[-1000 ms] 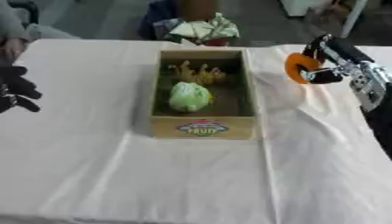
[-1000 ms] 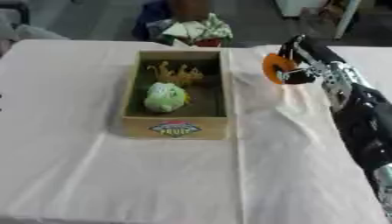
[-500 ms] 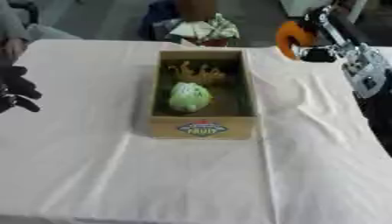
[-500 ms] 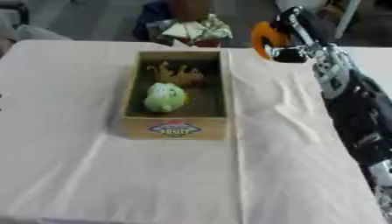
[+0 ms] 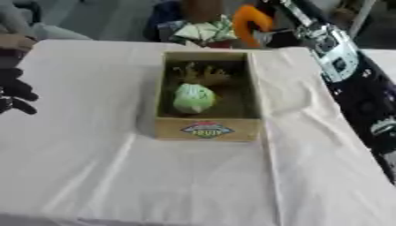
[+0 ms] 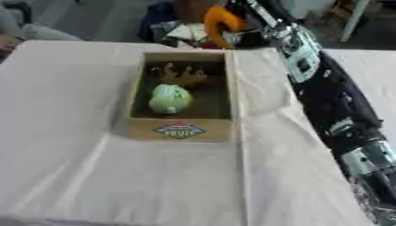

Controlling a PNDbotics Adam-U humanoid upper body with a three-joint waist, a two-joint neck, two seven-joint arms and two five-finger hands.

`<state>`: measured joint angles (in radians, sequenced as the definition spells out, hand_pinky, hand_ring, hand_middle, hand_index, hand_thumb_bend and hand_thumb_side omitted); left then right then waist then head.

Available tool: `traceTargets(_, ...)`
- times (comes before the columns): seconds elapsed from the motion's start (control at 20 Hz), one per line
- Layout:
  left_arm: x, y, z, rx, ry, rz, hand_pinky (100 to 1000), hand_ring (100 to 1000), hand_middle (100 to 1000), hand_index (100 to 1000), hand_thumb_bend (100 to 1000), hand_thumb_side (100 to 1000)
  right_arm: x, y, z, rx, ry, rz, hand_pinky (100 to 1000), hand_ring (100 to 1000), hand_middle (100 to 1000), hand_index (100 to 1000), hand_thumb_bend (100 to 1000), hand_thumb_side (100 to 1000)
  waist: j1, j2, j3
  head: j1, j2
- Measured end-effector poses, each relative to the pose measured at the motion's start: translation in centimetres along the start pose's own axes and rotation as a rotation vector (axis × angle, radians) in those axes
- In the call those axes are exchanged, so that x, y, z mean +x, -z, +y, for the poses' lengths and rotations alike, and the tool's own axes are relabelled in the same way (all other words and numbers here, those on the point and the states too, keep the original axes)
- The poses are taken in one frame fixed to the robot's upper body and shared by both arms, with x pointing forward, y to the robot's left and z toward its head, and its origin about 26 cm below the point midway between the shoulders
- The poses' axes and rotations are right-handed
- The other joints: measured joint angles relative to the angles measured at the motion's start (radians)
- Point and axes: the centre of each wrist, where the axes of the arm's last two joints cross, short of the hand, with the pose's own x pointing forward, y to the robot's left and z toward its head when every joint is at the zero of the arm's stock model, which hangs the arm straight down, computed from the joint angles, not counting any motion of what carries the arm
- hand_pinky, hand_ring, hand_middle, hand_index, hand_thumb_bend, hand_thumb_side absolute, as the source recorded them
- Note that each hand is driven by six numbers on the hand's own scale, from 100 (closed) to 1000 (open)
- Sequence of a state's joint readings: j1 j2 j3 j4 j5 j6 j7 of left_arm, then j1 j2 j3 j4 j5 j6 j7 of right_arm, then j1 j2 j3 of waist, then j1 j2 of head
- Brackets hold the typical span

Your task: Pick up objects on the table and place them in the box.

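Observation:
An open cardboard box (image 5: 207,130) stands in the middle of the white-clothed table. Inside it lie a pale green round vegetable (image 5: 193,98) and, further back, a brown knobbly piece (image 5: 199,74). My right hand (image 5: 280,37) comes in from the upper right and is shut on a curved orange object (image 5: 251,23), held in the air just beyond the box's far right corner. The black left hand (image 5: 15,90) hangs in the air at the table's left edge, fingers relaxed and holding nothing.
A white and green crumpled bundle (image 5: 203,31) sits just past the table's far edge, behind the box. My right forearm (image 5: 340,57) crosses the table's right side. The tablecloth (image 5: 193,176) is creased in front of the box.
My right hand has carried the orange object up and to the left, from beside the box's right wall to beyond its far right corner. The left hand has stayed put.

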<state>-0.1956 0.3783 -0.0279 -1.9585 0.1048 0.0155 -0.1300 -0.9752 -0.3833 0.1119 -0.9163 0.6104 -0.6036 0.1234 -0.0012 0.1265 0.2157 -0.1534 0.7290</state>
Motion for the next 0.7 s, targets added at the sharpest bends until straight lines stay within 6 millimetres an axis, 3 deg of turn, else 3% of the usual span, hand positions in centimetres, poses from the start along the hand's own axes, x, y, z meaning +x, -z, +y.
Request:
traceTargets(0.25, 0.1, 0.0, 0.0, -0.003, -0.003, -0.004, 523, 608, 560, 755, 100, 788, 0.6, 0.9, 2.9, 0.139, -0.035, -0.047, 493, 436, 423, 406, 100, 158, 0.004, 0.001, 0.005, -0.003, 0.000)
traceTargets(0.4, 0.1, 0.1, -0.2, -0.001, -0.009, -0.008, 523, 608, 561, 755, 100, 789, 0.6, 0.7, 4.0, 0.203, -0.054, -0.059, 517, 468, 466, 463, 283, 207, 0.005, 0.003, 0.001, -0.003, 0.000)
traceTargets(0.45, 0.1, 0.1, -0.2, -0.001, -0.010, -0.009, 523, 608, 561, 755, 100, 790, 0.5, 0.6, 4.3, 0.226, -0.061, -0.064, 551, 514, 513, 534, 431, 226, 0.004, 0.003, -0.001, -0.003, 0.000)
traceTargets(0.5, 0.1, 0.1, -0.2, -0.001, -0.010, -0.009, 522, 608, 561, 755, 100, 790, 0.5, 0.6, 4.5, 0.251, -0.070, -0.067, 563, 540, 543, 589, 442, 324, 0.004, 0.003, -0.002, -0.003, 0.000)
traceTargets(0.6, 0.1, 0.1, -0.2, -0.001, -0.011, -0.009, 522, 608, 561, 755, 100, 790, 0.3, 0.4, 4.7, 0.293, -0.084, -0.073, 578, 572, 586, 653, 449, 411, 0.004, 0.003, -0.005, -0.002, 0.000)
traceTargets(0.7, 0.1, 0.1, -0.2, -0.001, -0.011, -0.009, 522, 608, 561, 755, 100, 790, 0.3, 0.2, 4.9, 0.322, -0.091, -0.078, 637, 674, 728, 816, 486, 574, 0.003, 0.003, -0.007, 0.000, 0.000)
